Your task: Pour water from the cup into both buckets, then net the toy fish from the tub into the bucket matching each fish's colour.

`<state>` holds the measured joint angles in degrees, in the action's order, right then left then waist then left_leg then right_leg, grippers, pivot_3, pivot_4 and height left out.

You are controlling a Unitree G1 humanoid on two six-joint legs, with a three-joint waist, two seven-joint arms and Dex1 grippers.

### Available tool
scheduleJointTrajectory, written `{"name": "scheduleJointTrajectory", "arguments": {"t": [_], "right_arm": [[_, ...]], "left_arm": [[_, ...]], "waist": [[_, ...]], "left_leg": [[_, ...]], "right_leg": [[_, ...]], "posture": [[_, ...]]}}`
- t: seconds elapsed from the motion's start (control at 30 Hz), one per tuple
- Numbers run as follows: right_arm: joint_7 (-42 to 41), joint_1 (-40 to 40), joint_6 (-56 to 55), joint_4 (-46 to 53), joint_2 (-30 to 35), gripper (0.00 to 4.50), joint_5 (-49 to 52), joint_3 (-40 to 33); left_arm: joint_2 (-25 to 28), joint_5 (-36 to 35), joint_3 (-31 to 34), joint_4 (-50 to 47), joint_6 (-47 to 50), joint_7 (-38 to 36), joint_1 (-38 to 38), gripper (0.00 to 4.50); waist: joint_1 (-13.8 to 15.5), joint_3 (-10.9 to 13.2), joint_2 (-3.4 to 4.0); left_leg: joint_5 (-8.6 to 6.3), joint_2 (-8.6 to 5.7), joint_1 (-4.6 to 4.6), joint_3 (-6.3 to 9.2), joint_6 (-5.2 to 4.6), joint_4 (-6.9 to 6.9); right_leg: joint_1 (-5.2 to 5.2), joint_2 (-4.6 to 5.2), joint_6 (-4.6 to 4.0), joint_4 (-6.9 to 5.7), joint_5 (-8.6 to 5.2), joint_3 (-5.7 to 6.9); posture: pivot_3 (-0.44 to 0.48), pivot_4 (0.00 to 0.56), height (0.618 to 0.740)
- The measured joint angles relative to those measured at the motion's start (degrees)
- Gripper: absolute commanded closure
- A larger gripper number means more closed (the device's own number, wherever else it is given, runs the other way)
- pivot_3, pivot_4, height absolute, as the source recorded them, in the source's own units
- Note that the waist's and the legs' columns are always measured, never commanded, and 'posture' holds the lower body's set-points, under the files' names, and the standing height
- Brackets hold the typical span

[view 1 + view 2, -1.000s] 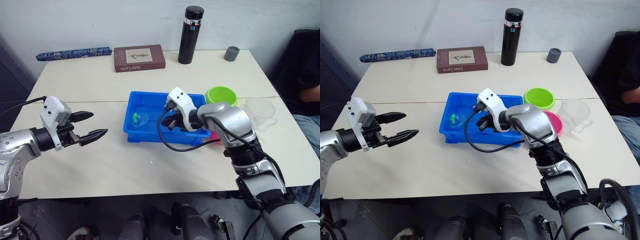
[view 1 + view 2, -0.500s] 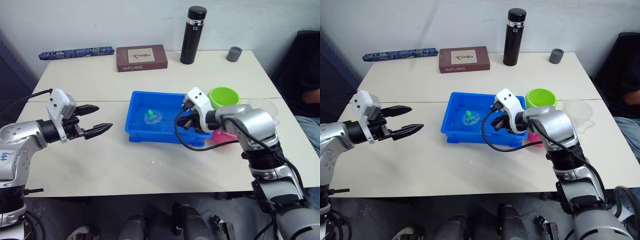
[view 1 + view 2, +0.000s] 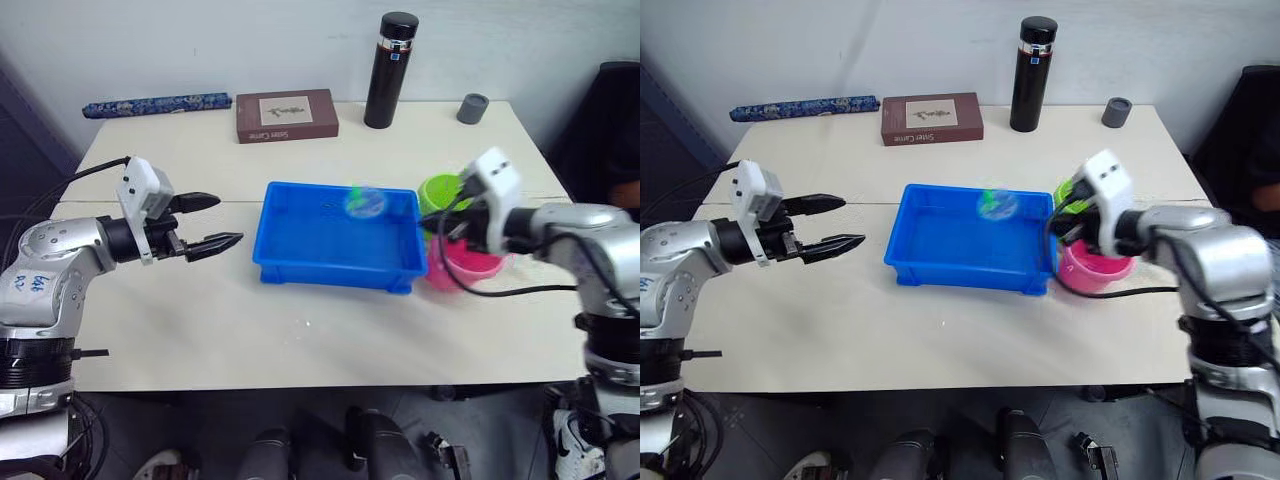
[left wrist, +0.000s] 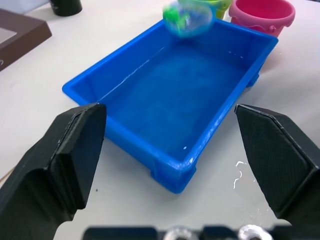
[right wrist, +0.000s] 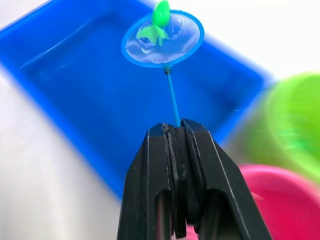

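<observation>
My right gripper (image 5: 177, 131) is clamped shut on the thin handle of the small round net with a light blue rim (image 5: 162, 39), holding it above the far right corner of the shallow bright blue plastic tub (image 3: 340, 240) on the pale counter (image 3: 300, 340). One green toy fish (image 5: 157, 25) lies in the net. Two small plastic buckets stand just right of the tub: one lime green (image 3: 437, 188), one pink (image 4: 261, 14). My left gripper (image 3: 205, 223) hovers wide open and empty, left of the tub. At the counter's far edge sits a brown book (its spine lettering too small to read) (image 3: 287, 114).
</observation>
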<state>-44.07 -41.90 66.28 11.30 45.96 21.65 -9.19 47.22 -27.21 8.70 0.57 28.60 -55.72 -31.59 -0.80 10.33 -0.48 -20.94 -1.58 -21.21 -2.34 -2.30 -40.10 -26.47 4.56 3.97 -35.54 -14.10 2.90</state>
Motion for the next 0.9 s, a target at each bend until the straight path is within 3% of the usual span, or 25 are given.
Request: {"name": "scheduleJointTrajectory", "arguments": {"t": [0.4,0.63,0.9], "right_arm": [[3.33,1.54,-15.59,-13.73,8.95,4.50,-7.46,0.65],[3.48,9.61,-32.11,-13.10,15.26,4.50,-19.01,9.19],[7.24,14.08,-47.66,-9.89,18.77,4.50,-32.61,13.46]], "left_arm": [[-4.76,2.89,-6.46,7.20,-5.00,-4.59,-7.77,0.07],[-4.79,3.19,-6.56,9.32,-6.35,-5.81,-8.12,0.07],[-5.88,3.96,-6.79,10.90,-7.60,-6.32,-9.14,0.07]], "waist": [[0.58,0.00,0.00],[0.71,0.00,0.01],[0.74,0.00,0.01]], "left_leg": [[0.02,-0.03,-0.01,-0.16,-0.03,-0.01],[0.03,-0.03,-0.01,-0.21,-0.05,-0.05],[0.03,-0.02,0.00,-0.21,-0.04,-0.07]], "right_leg": [[-0.02,-0.03,0.01,-0.04,0.01,-0.06],[-0.03,-0.03,0.03,-0.05,0.02,-0.08],[-0.02,-0.04,0.03,-0.05,0.02,-0.08]], "posture": [[0.000,0.150,0.740],[0.000,0.150,0.740],[0.000,0.150,0.740]]}}
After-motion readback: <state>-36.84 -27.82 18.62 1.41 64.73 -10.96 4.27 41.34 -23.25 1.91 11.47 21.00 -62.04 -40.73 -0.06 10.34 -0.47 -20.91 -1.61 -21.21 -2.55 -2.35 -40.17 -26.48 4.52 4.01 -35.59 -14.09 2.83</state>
